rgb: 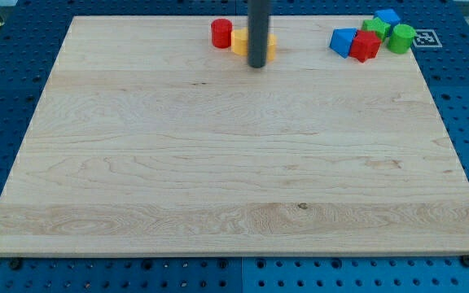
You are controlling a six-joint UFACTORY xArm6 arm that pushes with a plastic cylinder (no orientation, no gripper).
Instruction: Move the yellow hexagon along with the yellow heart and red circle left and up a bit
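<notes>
A red circle block point(221, 33) stands near the top edge of the wooden board point(218, 163). Right of it, touching or nearly touching, are yellow blocks point(241, 41), partly hidden behind my dark rod. A bit of yellow point(271, 45) shows on the rod's right side. I cannot tell the hexagon from the heart. My tip point(257, 65) rests on the board just below the yellow blocks, in front of them.
A cluster sits at the board's top right: a blue block point(343, 41), a red block point(365, 45), a green block point(374, 28), another blue block point(387, 16) and a green round block point(401, 38). Blue pegboard surrounds the board.
</notes>
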